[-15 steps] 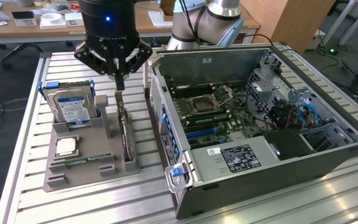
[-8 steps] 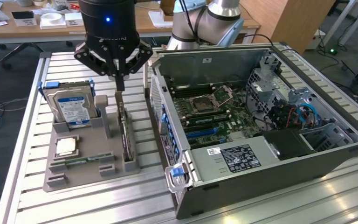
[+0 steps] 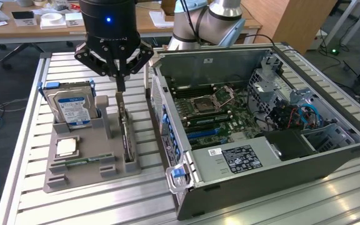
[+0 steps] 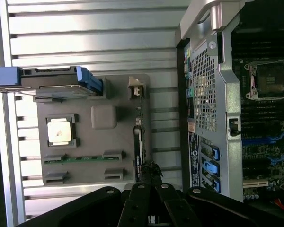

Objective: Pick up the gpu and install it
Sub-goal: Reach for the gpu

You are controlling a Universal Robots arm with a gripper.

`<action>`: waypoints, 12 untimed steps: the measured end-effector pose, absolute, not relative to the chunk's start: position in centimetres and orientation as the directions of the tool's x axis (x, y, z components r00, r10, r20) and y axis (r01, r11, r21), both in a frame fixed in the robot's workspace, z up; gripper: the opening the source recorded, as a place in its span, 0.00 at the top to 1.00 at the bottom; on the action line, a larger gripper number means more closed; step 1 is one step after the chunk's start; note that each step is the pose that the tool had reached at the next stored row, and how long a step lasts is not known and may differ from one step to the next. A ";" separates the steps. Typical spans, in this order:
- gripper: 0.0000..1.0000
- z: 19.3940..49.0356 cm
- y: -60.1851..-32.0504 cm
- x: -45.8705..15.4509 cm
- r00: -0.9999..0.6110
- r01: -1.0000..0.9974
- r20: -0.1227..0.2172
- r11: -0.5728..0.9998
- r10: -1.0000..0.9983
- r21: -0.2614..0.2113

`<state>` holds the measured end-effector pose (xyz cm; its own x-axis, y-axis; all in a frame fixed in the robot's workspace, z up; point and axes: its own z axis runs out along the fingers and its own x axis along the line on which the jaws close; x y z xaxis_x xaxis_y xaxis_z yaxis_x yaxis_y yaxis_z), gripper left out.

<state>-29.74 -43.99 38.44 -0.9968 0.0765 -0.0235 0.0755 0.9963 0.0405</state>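
Gripper (image 3: pixel 120 86) (image 4: pixel 151 172) hung over the gray parts holder (image 3: pixel 80 180) (image 4: pixel 85 142), fingers drawn together to a narrow point. Tips sat right at the top edge of the gpu (image 3: pixel 127 133) (image 4: pixel 138 142), at one end of the card; couldn't tell if they actually pinched it. The gpu stood on edge in its slot along the holder's edge nearest the open PC case (image 3: pixel 261 180) (image 4: pixel 217 94), still seated. Hard drive (image 3: pixel 72 110) (image 4: pixel 57 85) stood upright at the holder's opposite edge, by a corner. Processor chip (image 3: pixel 67 146) (image 4: pixel 60 131) lay flat beside the drive, and a green memory stick (image 3: pixel 83 161) (image 4: pixel 80 159) lay just beyond it. Holder and case sat side by side on the slatted metal worktop (image 3: pixel 30 187) (image 4: pixel 85 38). The case lay on its side, motherboard (image 3: pixel 211 108) exposed.
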 end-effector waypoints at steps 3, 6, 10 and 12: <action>0.89 38.4 -44.0 -29.7 -0.997 0.075 -0.024 0.996 0.076 0.041; 0.89 38.4 -44.2 -29.8 -0.997 0.075 -0.023 0.996 0.076 0.040; 0.89 38.4 -44.4 -30.1 -0.997 0.076 -0.023 0.996 0.077 0.040; 0.89 38.4 -44.4 -30.3 -0.997 0.076 -0.023 0.996 0.077 0.040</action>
<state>-30.28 -44.39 38.41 -0.9968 0.0765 -0.0235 0.0755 0.9963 0.0405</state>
